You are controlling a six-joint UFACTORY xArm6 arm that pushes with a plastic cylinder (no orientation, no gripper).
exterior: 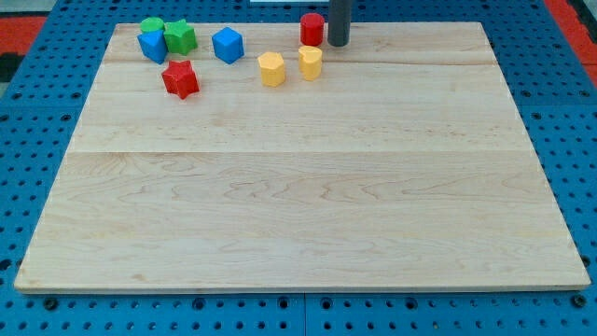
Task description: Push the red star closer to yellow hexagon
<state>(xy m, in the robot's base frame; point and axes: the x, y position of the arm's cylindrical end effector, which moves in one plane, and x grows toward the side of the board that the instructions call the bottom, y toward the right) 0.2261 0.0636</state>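
Near the wooden board's [298, 187] top edge, my tip [338, 44], a plain dark rod end holding nothing, stood just right of the red cylinder [312, 29]. Red star [181, 79], glossy: well left of the yellow hexagon [271, 69]. A second yellow block [311, 63] lay just right of that hexagon. Left of the hexagon: blue faceted block [228, 45], green star [180, 37], blue block [153, 46], green block [152, 25].

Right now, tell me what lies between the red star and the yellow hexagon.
In the camera view, the stretch from the red star to the yellow hexagon is bare board. The blue cube sits just above that line, not on it.
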